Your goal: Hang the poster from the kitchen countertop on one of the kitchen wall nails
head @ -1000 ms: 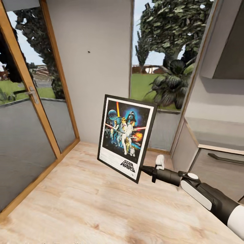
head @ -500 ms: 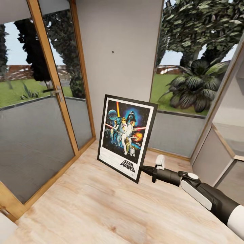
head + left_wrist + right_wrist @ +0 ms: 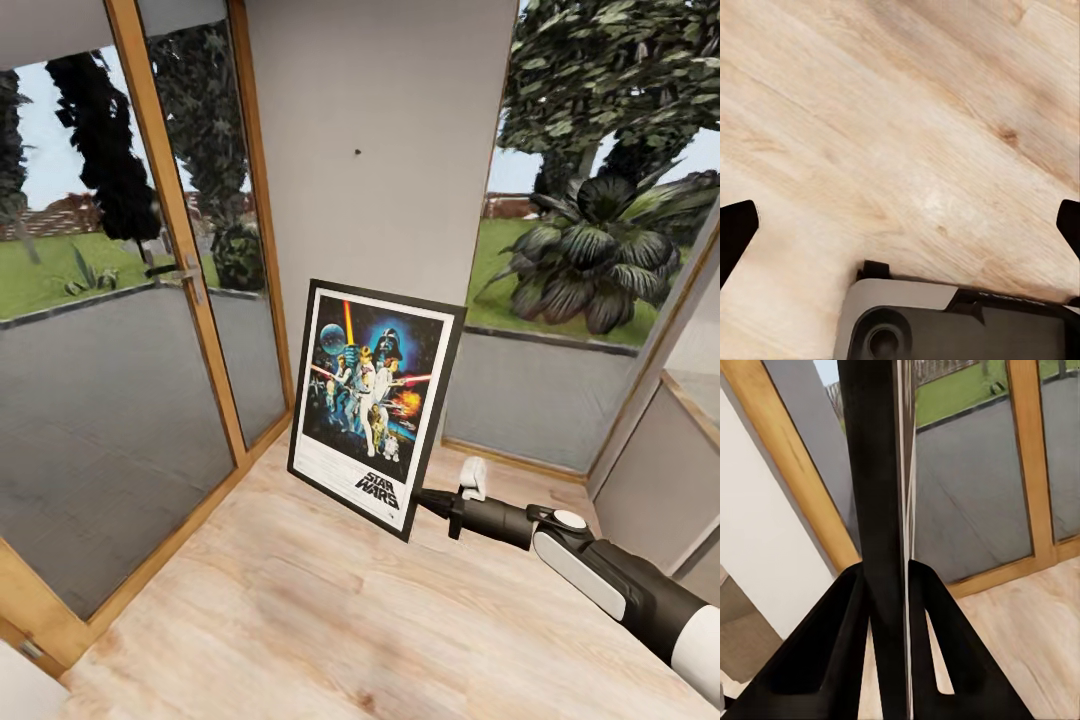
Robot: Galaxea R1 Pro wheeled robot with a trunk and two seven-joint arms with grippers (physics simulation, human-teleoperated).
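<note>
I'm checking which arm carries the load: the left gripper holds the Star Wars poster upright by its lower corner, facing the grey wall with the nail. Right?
Not quite: the right gripper holds the poster, not the left. The head view shows the right arm reaching to its lower corner, and the right wrist view shows the frame clamped between the gripper's fingers. The rest stands: upright, before the grey wall with its nail.

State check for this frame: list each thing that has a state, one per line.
poster: lifted off the floor, tilted, held at its lower right edge, not yet hung
right gripper: shut on the poster's frame
left gripper: open, fingers wide apart over the wooden floor
wall nail: bare
glass door: closed
</note>
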